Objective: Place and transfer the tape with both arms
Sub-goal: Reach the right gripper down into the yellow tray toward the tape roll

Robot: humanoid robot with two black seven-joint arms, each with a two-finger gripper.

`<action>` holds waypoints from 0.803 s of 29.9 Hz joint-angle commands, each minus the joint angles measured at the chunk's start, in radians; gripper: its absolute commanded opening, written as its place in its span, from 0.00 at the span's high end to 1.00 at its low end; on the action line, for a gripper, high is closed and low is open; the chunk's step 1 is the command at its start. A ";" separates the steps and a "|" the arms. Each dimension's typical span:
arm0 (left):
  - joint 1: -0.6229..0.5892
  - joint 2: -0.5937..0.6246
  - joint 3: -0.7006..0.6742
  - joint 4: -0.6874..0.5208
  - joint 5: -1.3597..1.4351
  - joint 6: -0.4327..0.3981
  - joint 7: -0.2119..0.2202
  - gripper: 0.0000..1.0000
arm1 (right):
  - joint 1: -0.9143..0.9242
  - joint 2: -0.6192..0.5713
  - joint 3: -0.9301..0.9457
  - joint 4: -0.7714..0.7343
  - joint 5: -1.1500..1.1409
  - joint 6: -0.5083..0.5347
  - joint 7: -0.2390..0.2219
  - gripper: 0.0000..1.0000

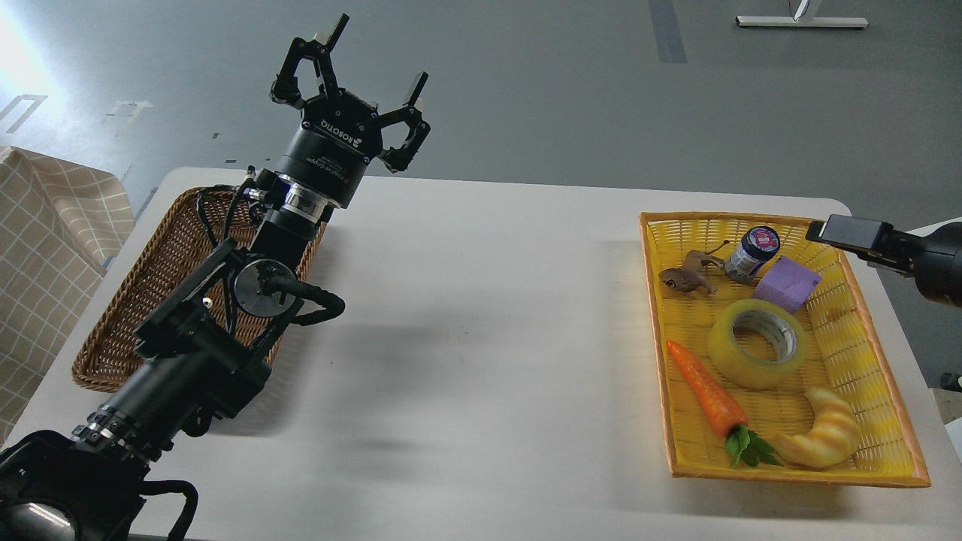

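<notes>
The tape [757,332] lies flat in the yellow tray [887,376] on the bench [481,338], between a carrot [706,400] and a purple block [788,284]. The left pincer [361,79] is raised beyond the wicker basket [120,330], fingers spread wide and empty. Of the right pincer [849,231], at the tray's far right corner, only a dark tip shows; I cannot tell its state.

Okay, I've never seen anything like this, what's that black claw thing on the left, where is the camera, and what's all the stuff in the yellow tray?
There is a single picture, taken from the robot's own head, looking down at a white table. The black jointed thing is its left arm; the claw at its end is the left gripper, fingers spread open, holding nothing, raised beyond a brown wicker basket. At the right edge, only a dark bit of the right arm shows; its gripper state is unclear. The yellow tray holds a roll of tape, a toy carrot, a croissant toy, a purple block, a small jar and a brown animal figure.
</notes>
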 commanded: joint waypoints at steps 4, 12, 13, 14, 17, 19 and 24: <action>0.000 0.003 -0.001 0.000 0.000 0.000 0.000 0.02 | -0.009 0.008 -0.048 -0.001 -0.148 0.000 -0.019 0.02; 0.000 0.003 -0.001 0.000 0.000 0.000 0.000 0.02 | -0.047 0.078 -0.066 -0.015 -0.298 0.000 -0.019 0.05; 0.000 0.003 -0.002 0.000 0.000 0.000 0.000 0.02 | -0.052 0.083 -0.066 -0.020 -0.306 0.000 -0.019 0.06; 0.000 0.003 -0.002 0.000 -0.001 0.000 0.000 0.02 | -0.058 0.098 -0.066 -0.032 -0.312 0.000 -0.019 0.07; 0.000 0.002 -0.002 0.000 -0.001 0.000 0.000 0.02 | -0.066 0.124 -0.066 -0.050 -0.315 0.000 -0.019 0.08; 0.000 0.002 -0.002 0.000 -0.001 0.000 0.000 0.02 | -0.078 0.129 -0.066 -0.063 -0.316 0.000 -0.020 0.08; 0.000 0.002 -0.002 0.000 -0.001 0.000 0.000 0.02 | -0.093 0.156 -0.068 -0.092 -0.316 0.000 -0.020 0.15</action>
